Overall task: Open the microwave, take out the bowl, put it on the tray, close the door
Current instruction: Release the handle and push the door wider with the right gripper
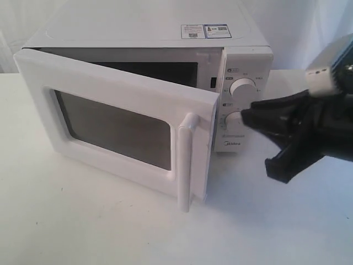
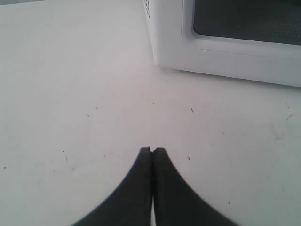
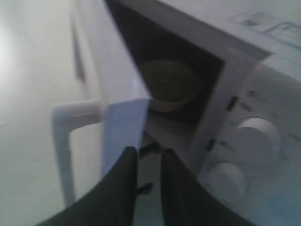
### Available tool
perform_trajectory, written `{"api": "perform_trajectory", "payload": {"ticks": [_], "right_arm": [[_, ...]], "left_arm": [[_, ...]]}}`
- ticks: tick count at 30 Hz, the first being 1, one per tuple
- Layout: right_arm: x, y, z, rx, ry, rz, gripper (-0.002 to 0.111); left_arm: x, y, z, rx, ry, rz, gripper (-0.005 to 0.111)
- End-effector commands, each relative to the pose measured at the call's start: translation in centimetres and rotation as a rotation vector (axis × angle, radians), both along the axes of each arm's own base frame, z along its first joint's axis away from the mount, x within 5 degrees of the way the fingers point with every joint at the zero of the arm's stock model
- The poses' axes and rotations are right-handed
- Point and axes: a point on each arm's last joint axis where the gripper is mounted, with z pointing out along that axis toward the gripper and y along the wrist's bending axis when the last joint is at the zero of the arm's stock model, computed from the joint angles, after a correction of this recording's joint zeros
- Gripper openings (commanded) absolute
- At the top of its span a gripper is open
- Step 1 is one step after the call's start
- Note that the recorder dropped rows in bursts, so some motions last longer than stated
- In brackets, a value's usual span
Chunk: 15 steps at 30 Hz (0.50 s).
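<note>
The white microwave (image 1: pixel 149 33) stands at the back of the table with its door (image 1: pixel 116 94) swung partly open, bar handle (image 1: pixel 186 160) at the free edge. In the right wrist view the pale bowl (image 3: pixel 171 87) sits inside the dark cavity. My right gripper (image 1: pixel 259 142) hovers in front of the control panel, just right of the door's free edge. Its jaws (image 3: pixel 148 151) stand a little apart with nothing between them. My left gripper (image 2: pixel 152 149) is shut and empty above bare table, short of the door's lower edge (image 2: pixel 225 52). The tray is out of view.
Two round white dials (image 1: pixel 243 88) sit on the panel behind my right gripper. The open door (image 3: pixel 124 117) juts out over the white tabletop (image 1: pixel 110 221) in front of the oven.
</note>
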Motion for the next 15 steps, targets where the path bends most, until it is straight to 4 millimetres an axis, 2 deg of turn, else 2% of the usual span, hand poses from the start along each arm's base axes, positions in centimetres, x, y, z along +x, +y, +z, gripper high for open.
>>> {"api": "perform_trajectory", "payload": {"ticks": [1, 4, 6, 12, 15], "right_arm": [[0.6, -1.5, -0.2, 0.001, -0.016, -0.204, 0.003], [2.1, -0.9, -0.8, 0.020, 0.005, -0.157, 0.000], [3.6, -0.2, -1.5, -0.042, -0.002, -0.082, 0.000], [8.0, 1.1, -2.9, -0.025, 0.082, -0.006, 0.000], [8.9, 1.7, -3.7, -0.007, 0.111, 0.042, 0.000]], "left_arm": [[0.0, 0.0, -0.1, -0.004, 0.001, 0.000, 0.000], [0.0, 0.0, -0.1, -0.004, 0.001, 0.000, 0.000], [0.0, 0.0, -0.1, -0.004, 0.001, 0.000, 0.000], [0.0, 0.0, -0.1, -0.004, 0.001, 0.000, 0.000], [0.0, 0.0, -0.1, -0.004, 0.001, 0.000, 0.000]]}}
